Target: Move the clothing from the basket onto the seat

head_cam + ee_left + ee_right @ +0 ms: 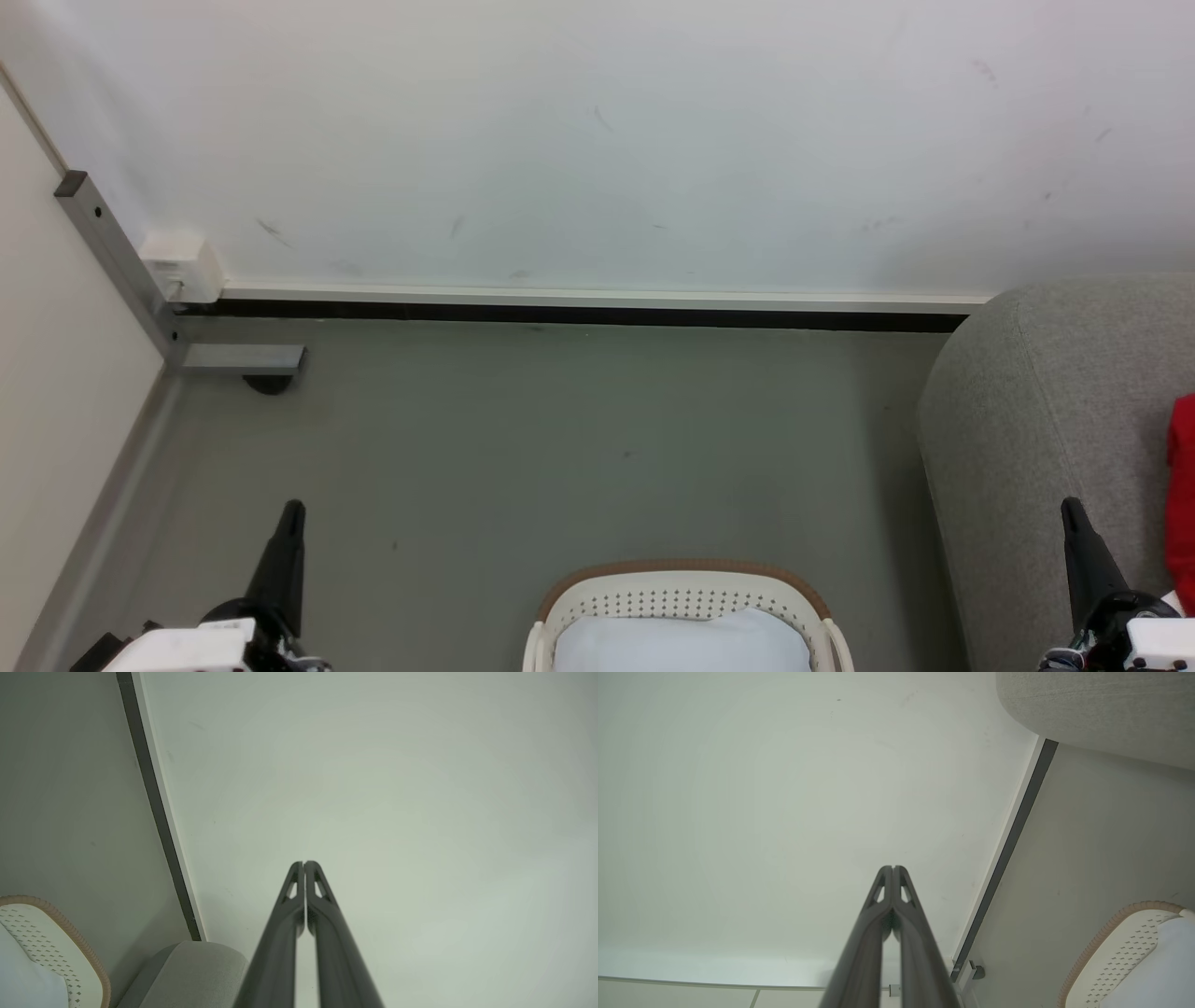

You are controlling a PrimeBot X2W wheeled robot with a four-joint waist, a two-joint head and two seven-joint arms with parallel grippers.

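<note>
Red clothing (1182, 504) is at the right edge, on the seat (1046, 420). It looks soft, light and floppy, so I'd pinch a bunched fold. Basket (686, 583) at bottom centre shows pale lining (681, 644). Left gripper (293, 510) and right gripper (1070, 505) are both pinched closed, holding nothing.

Head camera looks down at the floor (560, 448); wrist cameras face the wall (373, 788); all share the basket (686, 566)

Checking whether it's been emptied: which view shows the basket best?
The head view: the basket sits bottom centre, with its far rim, holed wall and pale lining facing the camera. Each wrist view catches one curved end of it in a bottom corner.
</note>
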